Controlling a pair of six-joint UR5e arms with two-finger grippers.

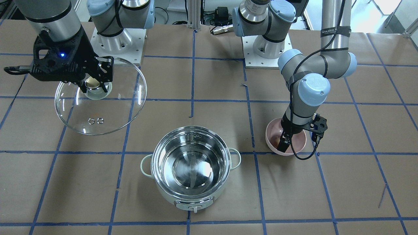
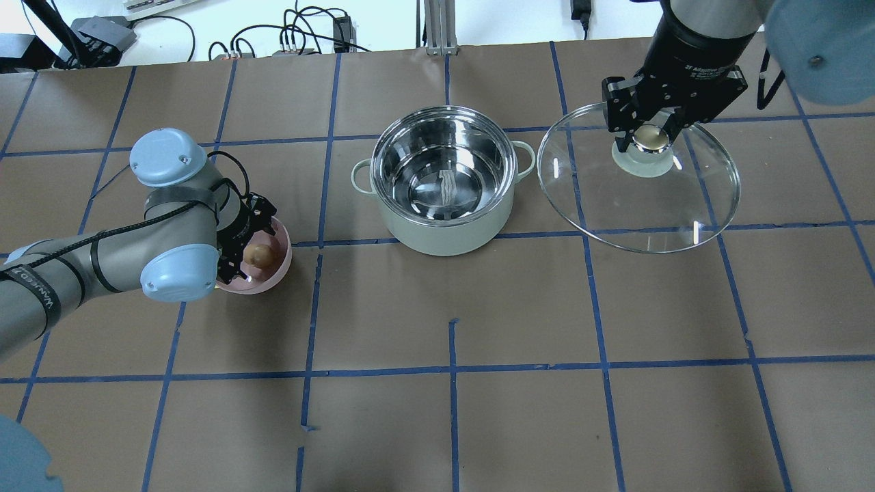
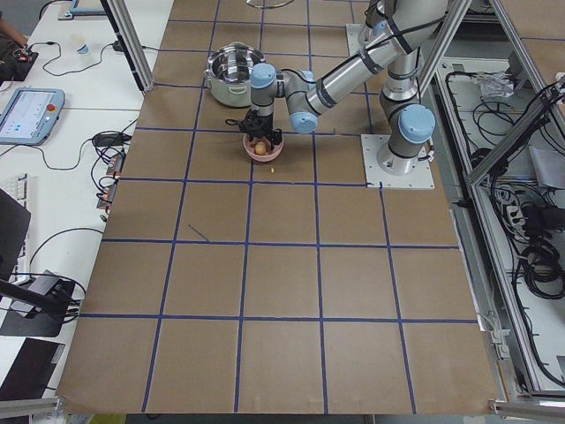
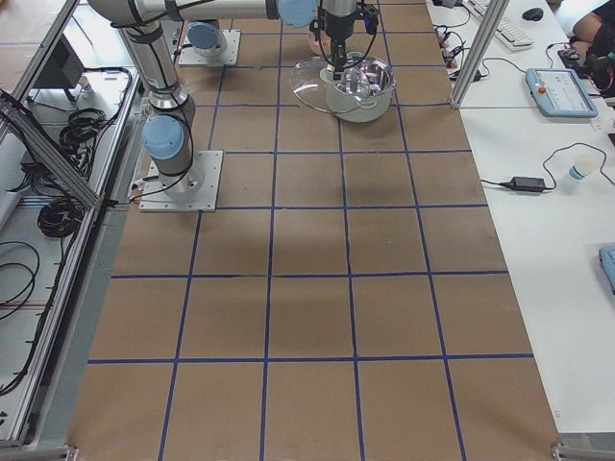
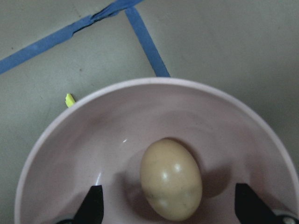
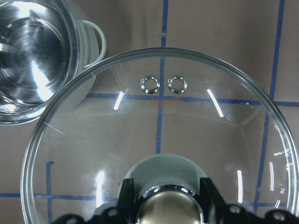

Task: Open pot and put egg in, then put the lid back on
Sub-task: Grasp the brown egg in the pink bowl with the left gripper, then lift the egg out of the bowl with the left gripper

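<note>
The pot point(image 2: 444, 178) stands open and empty at the table's middle, also in the front view point(image 1: 191, 166). The egg point(image 5: 170, 184) lies in a pink bowl point(image 2: 277, 273). My left gripper point(image 5: 170, 205) is open and down inside the bowl, one finger point(image 5: 93, 205) on each side of the egg with gaps showing. My right gripper point(image 2: 649, 137) is shut on the knob of the glass lid point(image 2: 649, 205). It holds the lid level above the table beside the pot point(image 6: 32, 51), and the lid also shows in the front view point(image 1: 107, 111).
The brown paper table cover has a grid of blue tape. Both arm bases point(image 1: 114, 39) stand at the robot's side of the table. A tiny yellow scrap point(image 5: 69, 100) lies beside the bowl. Cables and devices lie beyond the table's far edge point(image 2: 307, 41).
</note>
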